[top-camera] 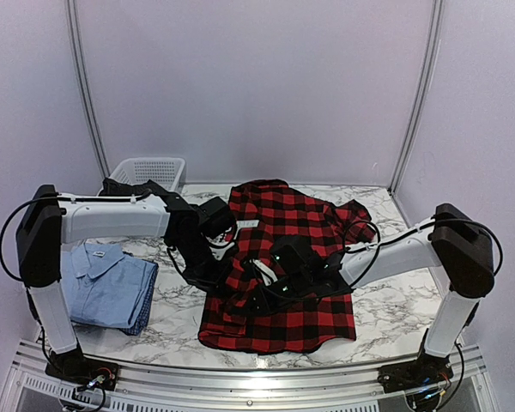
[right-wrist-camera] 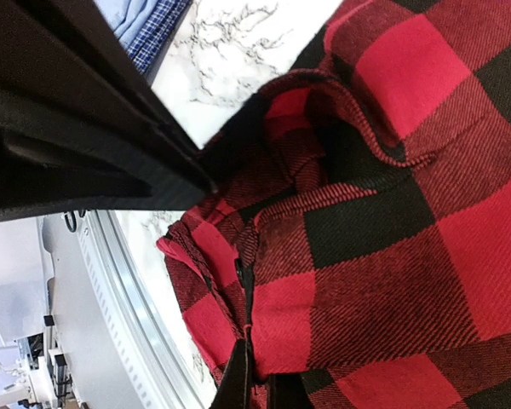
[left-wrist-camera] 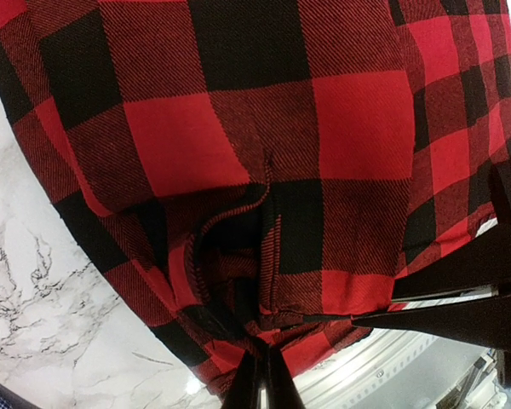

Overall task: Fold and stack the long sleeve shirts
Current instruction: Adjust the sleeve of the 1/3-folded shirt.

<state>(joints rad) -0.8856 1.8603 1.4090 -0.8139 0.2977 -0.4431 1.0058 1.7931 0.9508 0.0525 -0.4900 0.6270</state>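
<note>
The red-and-black flannel shirt [top-camera: 283,249] lies spread over the middle of the marble table, its lower left part bunched up. My left gripper [top-camera: 216,276] is shut on a fold of that flannel [left-wrist-camera: 264,213], which rises bunched from the fingertips [left-wrist-camera: 262,362]. Just to the right, my right gripper [top-camera: 273,296] is also shut, pinching a flannel edge [right-wrist-camera: 341,281] between its fingertips [right-wrist-camera: 249,375]. The two grippers are close together. The light blue shirt [top-camera: 107,287] lies folded at the table's left front.
A white mesh basket [top-camera: 146,172] stands at the back left. The table's metal front rail [top-camera: 257,382] runs just below the flannel's hem. In the right wrist view the left arm's dark body [right-wrist-camera: 68,128] fills the upper left, with the blue shirt [right-wrist-camera: 145,21] behind it.
</note>
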